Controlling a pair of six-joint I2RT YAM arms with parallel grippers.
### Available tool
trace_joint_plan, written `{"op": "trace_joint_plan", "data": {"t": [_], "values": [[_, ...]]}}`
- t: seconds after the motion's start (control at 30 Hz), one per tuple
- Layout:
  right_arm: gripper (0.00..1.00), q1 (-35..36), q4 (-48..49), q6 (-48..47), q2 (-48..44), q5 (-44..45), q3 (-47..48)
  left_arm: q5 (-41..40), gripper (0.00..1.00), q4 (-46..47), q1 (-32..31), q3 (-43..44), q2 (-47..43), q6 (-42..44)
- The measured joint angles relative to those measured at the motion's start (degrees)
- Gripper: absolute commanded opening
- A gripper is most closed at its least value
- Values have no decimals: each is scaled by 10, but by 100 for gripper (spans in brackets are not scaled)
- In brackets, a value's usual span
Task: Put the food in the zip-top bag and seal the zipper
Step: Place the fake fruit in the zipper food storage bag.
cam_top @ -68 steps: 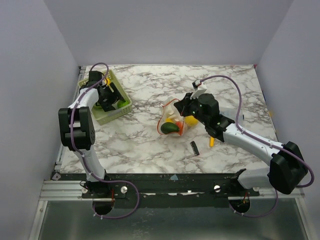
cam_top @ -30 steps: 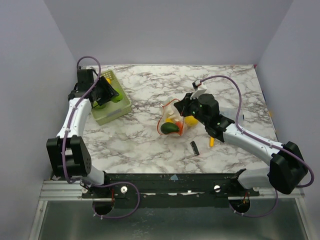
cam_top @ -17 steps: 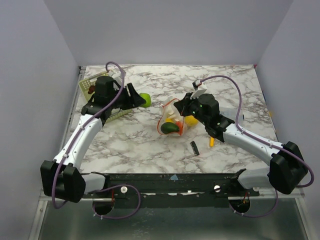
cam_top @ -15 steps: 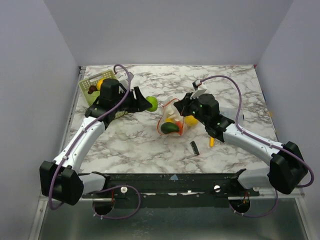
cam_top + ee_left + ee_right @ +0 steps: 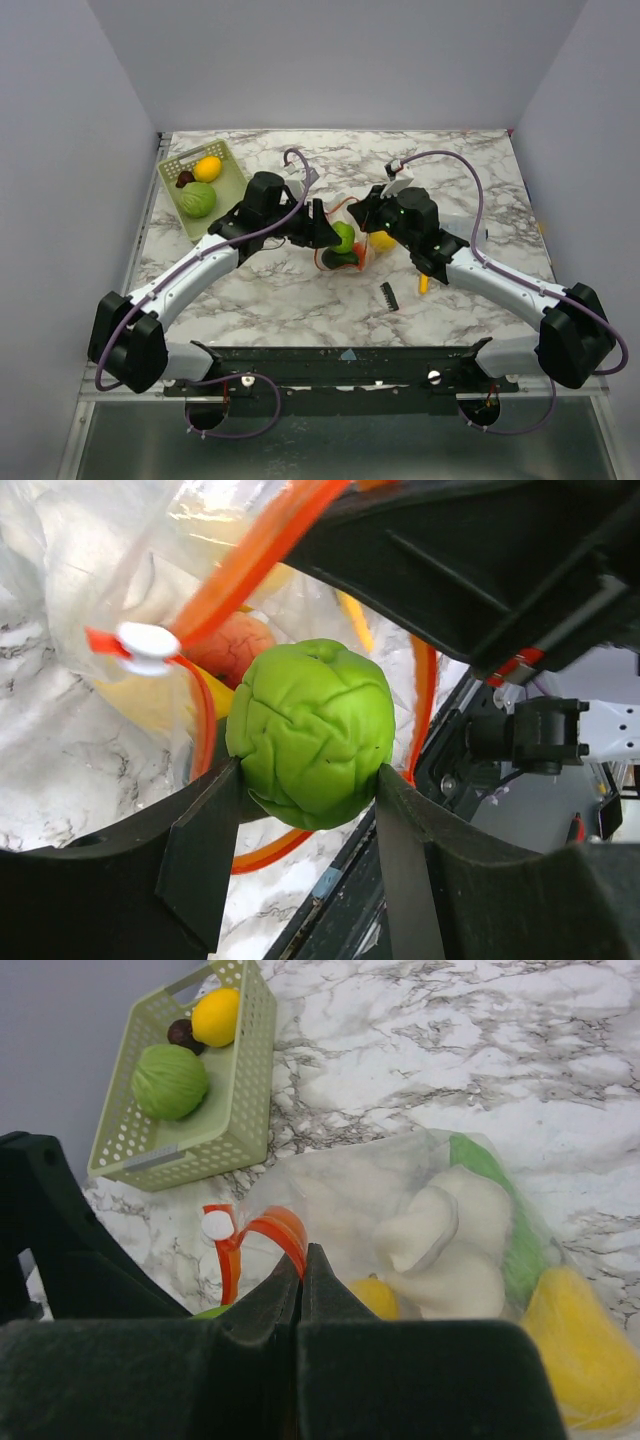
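at the far left a light green slotted plastic basket sits on the white marbled table. inside it we see a yellow toy lemon, a round green toy cabbage and a small dark piece we cannot make out. moving right, our left gripper is clamped on a lime-green knobbly toy fruit, one finger on each side, and holds it at the mouth of the clear floppy zip-top bag near the table's middle. the thin red-orange zipper strip loops around that mouth, its white slider just beside the fruit. in the bag lie a dark green piece, a whitish piece and a yellow one. further right, our right gripper has its fingers pressed together on the bag's rim at the zipper. a small black ridged object lies on the table nearer us.
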Motion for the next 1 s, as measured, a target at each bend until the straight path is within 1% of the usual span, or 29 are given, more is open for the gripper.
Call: {"op": "trace_joint_plan", "data": {"t": [0.17, 0.3, 0.33, 0.4, 0.43, 0.5, 0.67, 0.77, 0.87, 0.9, 1.0], "values": [[1, 0, 0, 0, -9, -4, -3, -7, 28, -13, -2, 26, 46, 0], [1, 0, 3, 0, -23, -16, -5, -18, 32, -14, -2, 38, 62, 0], [1, 0, 5, 0, -25, -22, -5, -20, 37, -14, -2, 39, 65, -1], [1, 0, 7, 0, -26, -32, -5, -23, 50, -15, -2, 41, 71, -3], [1, 0, 7, 0, -26, -36, -6, -25, 59, -18, -2, 44, 75, -4], [1, 0, 10, 0, -26, -43, -8, -28, 70, -22, -2, 50, 80, -5], [1, 0, 13, 0, -26, -46, -11, -32, 82, -31, -3, 64, 84, -11], [1, 0, 14, 0, -26, -46, -11, -32, 85, -33, -3, 71, 83, -8], [1, 0, 14, 0, -26, -46, -11, -40, 84, -43, -3, 77, 80, -3], [1, 0, 14, 0, -26, -46, -11, -45, 83, -45, -3, 78, 78, 1], [1, 0, 14, 0, -26, -46, -11, -65, 73, -59, -3, 77, 64, 11]]}}
